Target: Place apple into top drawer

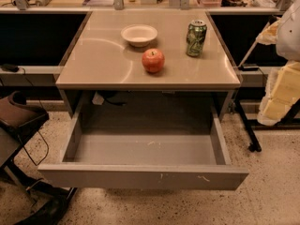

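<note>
The red apple [153, 60] sits upright on the grey tabletop [103, 64], near the front middle. The top drawer [145, 176] is pulled fully out below the table's front edge, and nothing lies on its grey floor. My gripper [281, 95] shows as a pale yellowish shape at the right edge of the camera view. It is beyond the table's right side, well apart from the apple and the drawer. It holds none of the task's things.
A white bowl [139, 34] stands behind the apple to the left. A green soda can [196, 38] stands at the back right. A dark chair [18, 116] and cables are on the floor at the left. A black stand leg [248, 130] is right of the drawer.
</note>
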Controlling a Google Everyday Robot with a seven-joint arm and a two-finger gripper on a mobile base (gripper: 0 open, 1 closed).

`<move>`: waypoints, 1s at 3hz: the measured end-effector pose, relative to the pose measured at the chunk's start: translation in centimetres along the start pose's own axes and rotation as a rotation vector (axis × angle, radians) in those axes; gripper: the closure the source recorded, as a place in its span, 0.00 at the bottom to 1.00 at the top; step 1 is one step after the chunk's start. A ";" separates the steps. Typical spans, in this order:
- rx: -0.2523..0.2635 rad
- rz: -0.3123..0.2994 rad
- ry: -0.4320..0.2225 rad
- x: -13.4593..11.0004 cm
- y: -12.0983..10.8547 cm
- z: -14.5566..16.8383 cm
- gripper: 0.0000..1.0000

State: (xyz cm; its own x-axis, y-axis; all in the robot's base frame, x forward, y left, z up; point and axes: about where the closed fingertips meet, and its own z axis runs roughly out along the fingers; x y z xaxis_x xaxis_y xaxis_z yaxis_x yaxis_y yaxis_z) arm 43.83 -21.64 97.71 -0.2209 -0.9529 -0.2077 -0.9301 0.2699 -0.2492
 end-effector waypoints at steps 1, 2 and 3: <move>0.000 0.000 0.000 0.0 0.0 0.0 0.00; -0.001 -0.021 -0.022 -0.8 -0.8 0.4 0.00; -0.052 -0.097 -0.078 -3.9 -3.3 3.2 0.00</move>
State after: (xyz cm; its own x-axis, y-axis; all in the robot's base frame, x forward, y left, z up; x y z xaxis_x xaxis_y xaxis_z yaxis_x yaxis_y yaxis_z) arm 48.66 -18.39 96.30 -0.1081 -0.9600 -0.2583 -0.9604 0.1679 -0.2223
